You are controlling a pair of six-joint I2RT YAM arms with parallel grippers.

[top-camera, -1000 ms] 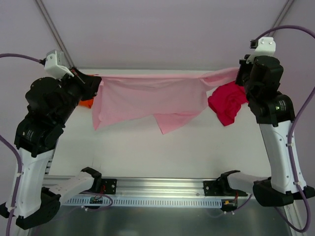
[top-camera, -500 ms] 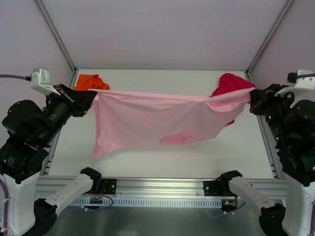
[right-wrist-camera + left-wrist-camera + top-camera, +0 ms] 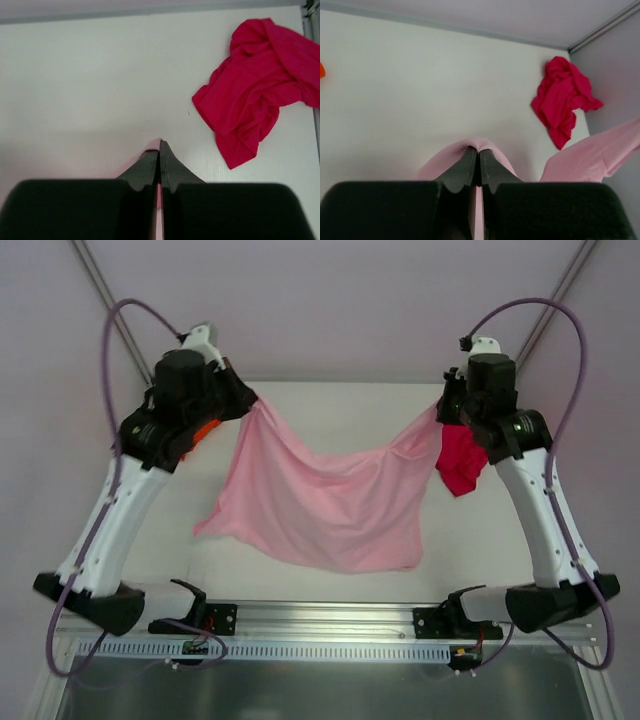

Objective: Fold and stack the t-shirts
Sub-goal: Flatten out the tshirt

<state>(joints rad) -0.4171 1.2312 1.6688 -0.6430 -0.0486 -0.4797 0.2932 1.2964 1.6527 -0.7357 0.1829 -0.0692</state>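
The light pink t-shirt hangs between my two grippers, sagging in the middle, its lower edge near the table's front. My left gripper is shut on its left top corner; pink cloth shows around the tips in the left wrist view. My right gripper is shut on its right top corner, pink cloth between the tips in the right wrist view. The crimson red t-shirt lies crumpled at the right, also in the wrist views. The orange t-shirt peeks out behind the left arm.
The white table is bounded by a metal rail at the front and grey walls with corner posts at the back and sides.
Both grippers have come down and moved inward and back, so the stretched pink shirt now sags and hangs lower between them, its hem reaching toward the front.
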